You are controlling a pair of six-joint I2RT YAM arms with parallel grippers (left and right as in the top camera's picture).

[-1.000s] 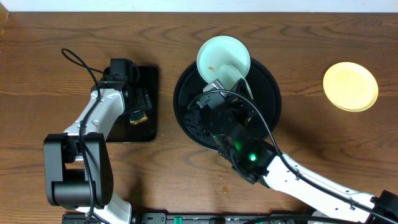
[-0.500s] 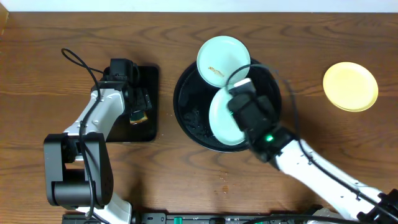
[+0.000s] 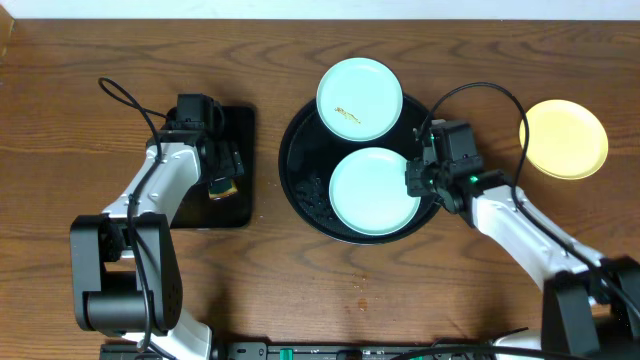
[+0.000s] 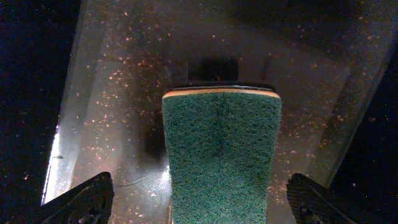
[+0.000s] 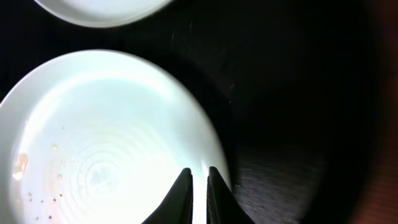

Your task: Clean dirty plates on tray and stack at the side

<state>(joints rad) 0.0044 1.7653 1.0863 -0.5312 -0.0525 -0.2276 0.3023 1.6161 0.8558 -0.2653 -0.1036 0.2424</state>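
Observation:
The round black tray (image 3: 298, 150) sits mid-table. One mint-blue plate (image 3: 374, 190) lies flat in it, with faint brown specks at its left in the right wrist view (image 5: 106, 149). A second mint-blue plate (image 3: 360, 98) with a brown smear rests over the tray's far rim. The yellow plate (image 3: 563, 138) lies on the bare wood at the right. My right gripper (image 3: 418, 180) has its fingers (image 5: 199, 180) shut, tips over the near plate's right rim. My left gripper (image 3: 222, 168) is open, its fingers straddling a green sponge (image 4: 221, 155).
The sponge lies in a small rectangular black tray (image 3: 240, 130) left of the round tray, wet and speckled in the left wrist view (image 4: 124, 93). Dark crumbs (image 3: 315, 195) lie in the round tray's left part. A cable loops over the right arm (image 3: 480, 90).
My right arm came down from above the tray's middle to its right side. The near mint-blue plate went from tilted under the arm to lying flat in the tray. The left arm stayed still.

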